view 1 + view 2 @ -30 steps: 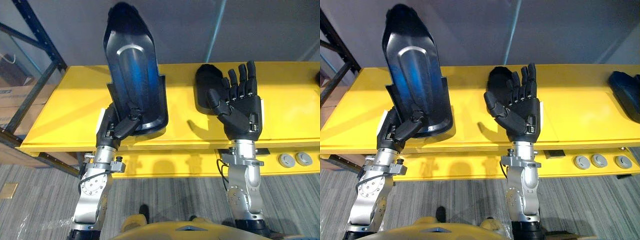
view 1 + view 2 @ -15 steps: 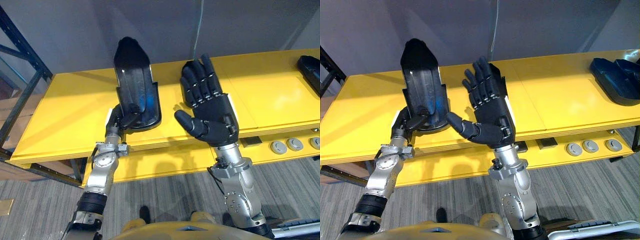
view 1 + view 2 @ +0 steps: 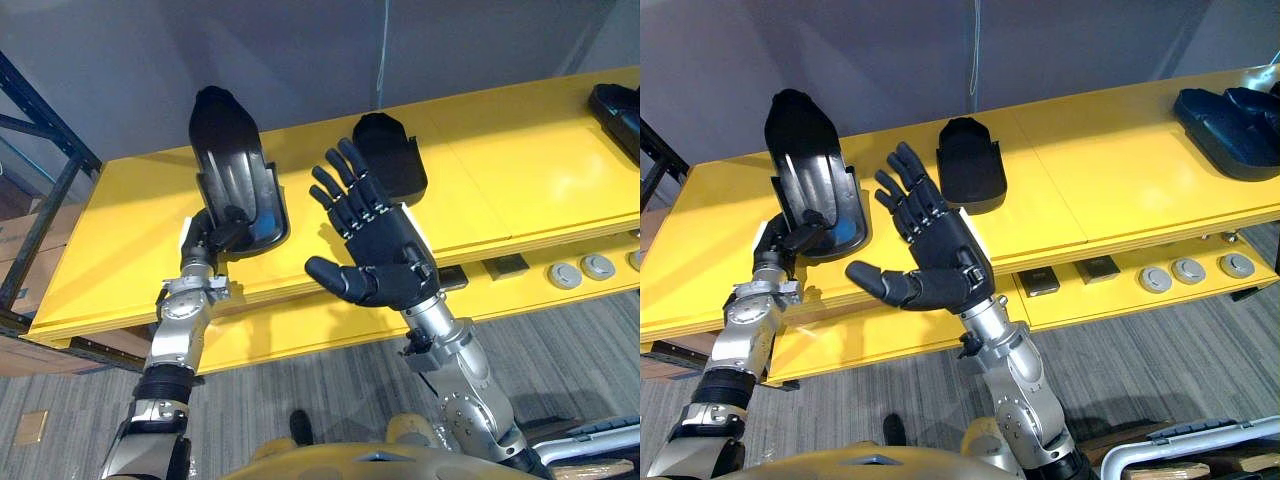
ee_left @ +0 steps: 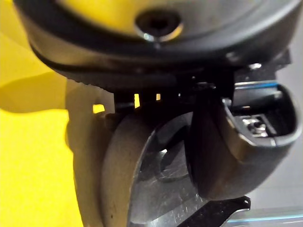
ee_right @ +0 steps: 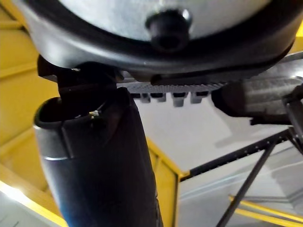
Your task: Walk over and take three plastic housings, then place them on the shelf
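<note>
Plastic housing (image 3: 235, 170), black and long, slants low over the shelf at 10 o'clock in the head views, its rounded narrow end pointing to 12. The left robot hand (image 3: 213, 236) clamps its lower end, thumb curled over the inner face. Whether that end touches the yellow shelf (image 3: 120, 230) I cannot tell. The right robot hand (image 3: 388, 268) hangs at centre, palm up, fingers spread wide, holding nothing. A second housing (image 3: 392, 152) lies flat on the shelf at 12 o'clock from it. More dark housings (image 3: 1230, 118) lie on the shelf at 2 o'clock.
</note>
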Robot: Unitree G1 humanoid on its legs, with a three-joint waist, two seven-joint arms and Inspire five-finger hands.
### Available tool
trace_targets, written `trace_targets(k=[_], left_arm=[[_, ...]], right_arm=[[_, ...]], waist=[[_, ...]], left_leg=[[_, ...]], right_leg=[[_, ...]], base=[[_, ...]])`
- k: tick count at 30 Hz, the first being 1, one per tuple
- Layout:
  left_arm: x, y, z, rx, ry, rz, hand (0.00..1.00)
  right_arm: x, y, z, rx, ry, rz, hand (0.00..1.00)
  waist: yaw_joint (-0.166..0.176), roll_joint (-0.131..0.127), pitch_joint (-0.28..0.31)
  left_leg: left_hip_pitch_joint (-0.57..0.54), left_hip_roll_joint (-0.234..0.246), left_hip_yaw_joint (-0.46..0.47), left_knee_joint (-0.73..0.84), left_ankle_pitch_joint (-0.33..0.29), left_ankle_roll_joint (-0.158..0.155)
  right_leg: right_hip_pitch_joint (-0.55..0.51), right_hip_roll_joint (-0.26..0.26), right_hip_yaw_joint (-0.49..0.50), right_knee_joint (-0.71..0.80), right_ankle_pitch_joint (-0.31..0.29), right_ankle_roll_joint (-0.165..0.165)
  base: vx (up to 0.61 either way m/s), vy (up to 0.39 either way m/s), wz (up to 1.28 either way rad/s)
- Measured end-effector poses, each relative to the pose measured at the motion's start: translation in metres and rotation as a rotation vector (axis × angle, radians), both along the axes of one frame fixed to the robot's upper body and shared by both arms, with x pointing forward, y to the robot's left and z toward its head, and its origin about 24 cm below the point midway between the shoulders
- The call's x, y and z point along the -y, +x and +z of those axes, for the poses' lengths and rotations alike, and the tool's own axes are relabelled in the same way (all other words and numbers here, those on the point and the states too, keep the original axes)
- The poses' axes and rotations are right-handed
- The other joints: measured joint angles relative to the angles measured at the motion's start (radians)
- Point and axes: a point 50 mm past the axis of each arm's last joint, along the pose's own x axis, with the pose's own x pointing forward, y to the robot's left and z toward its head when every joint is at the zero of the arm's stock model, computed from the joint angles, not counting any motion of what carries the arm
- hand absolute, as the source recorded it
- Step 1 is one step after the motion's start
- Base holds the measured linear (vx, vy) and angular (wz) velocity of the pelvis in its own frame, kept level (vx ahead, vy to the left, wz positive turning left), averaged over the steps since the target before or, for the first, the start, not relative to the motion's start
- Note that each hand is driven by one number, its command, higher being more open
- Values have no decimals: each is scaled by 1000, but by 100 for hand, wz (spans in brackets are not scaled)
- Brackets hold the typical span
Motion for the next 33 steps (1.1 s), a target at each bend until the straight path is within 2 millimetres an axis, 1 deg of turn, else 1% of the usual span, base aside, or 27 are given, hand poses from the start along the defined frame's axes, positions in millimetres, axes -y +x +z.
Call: trace_targets(k=[4,6,8,9,11,12,15,19,24,26,33], left_arm=[[2,1,-1,-10,-23,-40,0],[4,5,0,-17,-30,-54,0],[5,11,2,-27,-35,-57,0],[6,15,4,-31,-38,-60,0],[8,21,10,-20,-43,-67,0],[9,24,14,-9,-47,-68,100],[10,31,23,20,-70,-62,100],[11,39,37,65,-75,-49,100],[8,48,51,103,-66,-16,100],[7,52,59,130,-62,0,100],[4,54,64,145,-58,59,100]], right_arm=[[0,0,0,-1,0,-4,100],[1,0,4,12,4,-7,100],[0,0,9,32,8,0,100],[-1,0,13,52,11,6,100],[-2,-1,21,85,18,13,100],[-2,-2,24,99,21,21,100],[-3,-3,27,107,16,30,100],[-2,-3,28,115,-5,35,100],[-3,0,31,133,-22,24,100],[-3,0,32,136,-22,25,100],[-3,0,32,137,-23,24,100]], waist=[[8,5,4],[9,12,10],[9,17,14],[4,19,19],[-2,18,36],[-3,19,38],[-4,18,53],[-5,21,94],[-5,20,102],[-5,19,118],[-5,16,128]], left_leg=[[-6,0,0,10,0,0],[-8,0,0,10,-2,-1],[-9,2,10,13,-8,6],[-10,5,30,16,-9,7],[-14,5,49,28,-10,9],[-27,4,52,31,-10,10],[-40,3,57,33,-2,5],[-43,5,64,30,1,8],[-71,5,71,32,13,15],[-70,5,71,32,15,17],[-70,4,73,32,15,16]], right_leg=[[-8,-2,-2,13,-7,-2],[-9,-3,-2,14,-8,-2],[-9,-6,-4,16,-8,-2],[-9,-8,-5,18,-9,1],[-15,-16,-3,32,-15,7],[-31,-17,2,37,-15,7],[-50,-19,5,48,-15,7],[-55,-19,5,49,-15,8],[-88,-19,7,56,-14,9],[-89,-20,7,57,-14,9],[-95,-21,8,62,-15,9]], base=[[5,-6,2],[0,0,0],[0,0,0],[-28,-9,5],[-41,-5,2],[-35,0,-2],[0,0,0],[0,0,0],[0,0,0],[0,0,0],[0,0,0]])
